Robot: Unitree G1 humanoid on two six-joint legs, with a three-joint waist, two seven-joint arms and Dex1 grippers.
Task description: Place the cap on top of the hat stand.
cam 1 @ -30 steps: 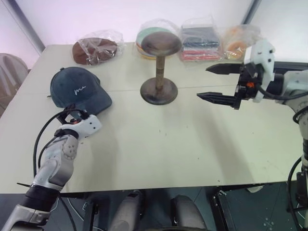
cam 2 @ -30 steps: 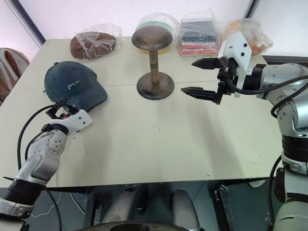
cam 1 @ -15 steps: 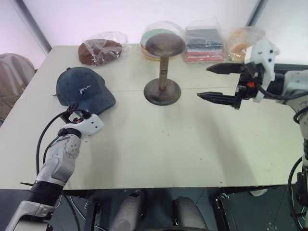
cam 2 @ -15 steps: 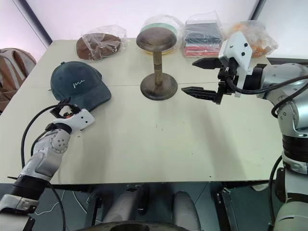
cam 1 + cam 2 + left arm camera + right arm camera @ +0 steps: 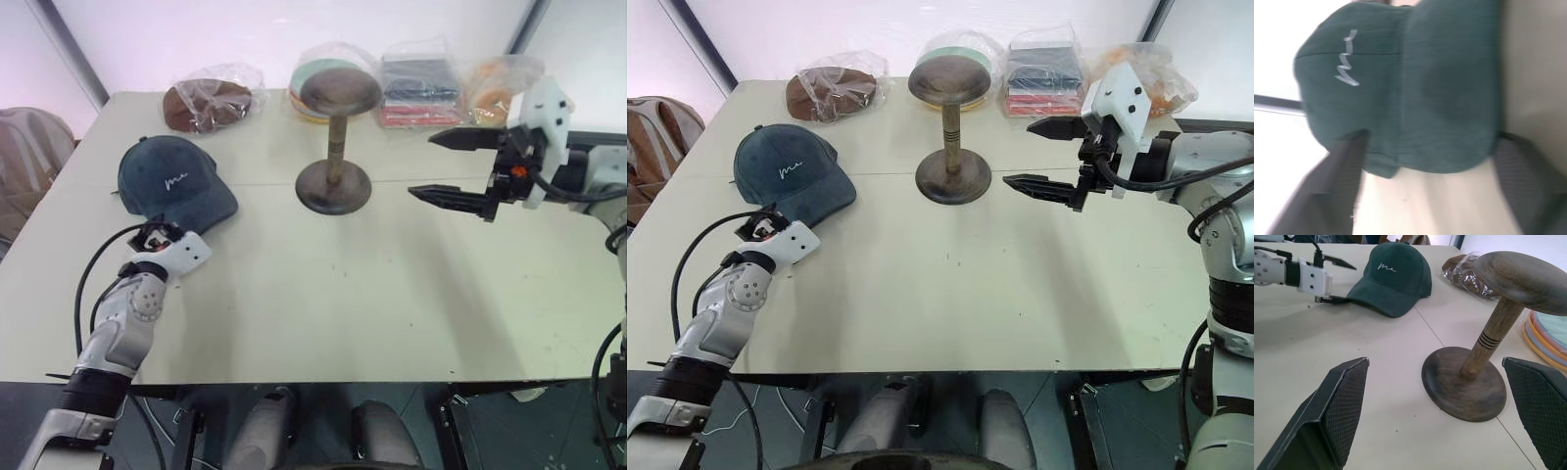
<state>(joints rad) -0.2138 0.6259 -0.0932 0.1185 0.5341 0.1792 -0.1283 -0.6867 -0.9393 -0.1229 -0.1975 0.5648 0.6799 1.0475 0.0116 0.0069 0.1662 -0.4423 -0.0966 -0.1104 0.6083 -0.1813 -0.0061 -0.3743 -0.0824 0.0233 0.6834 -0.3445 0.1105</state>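
Two grippers are in play, but only the left gripper (image 5: 764, 223) has work at hand: it sits low over the desk (image 5: 950, 284) right at the brim edge of the cap (image 5: 789, 176), which lies flat on the robot's left side, brim toward the robot. In the right wrist view its fingers (image 5: 1337, 264) stand apart, one above the brim edge and one below, near the desk surface — the brim is not yet pinched. The left wrist view agrees, with a dark finger on either side of the brim.

As I judge it, the step is the grasp. To do it well, the lower finger should slide under the brim without pushing the cap away, and the fingers should close well onto the stiff brim, not on its very lip, so the cap does not droop or twist on lifting.

Near the desk's middle stands the hat stand (image 5: 949, 127), upright and bare, well apart from the cap. Beside it hangs the right gripper (image 5: 1043, 155), its fingers wide apart and empty. Carrying the cap high enough to clear the domed top, then lowering the crown squarely over it, seems the safe course — the thin stem could tip if struck sideways.
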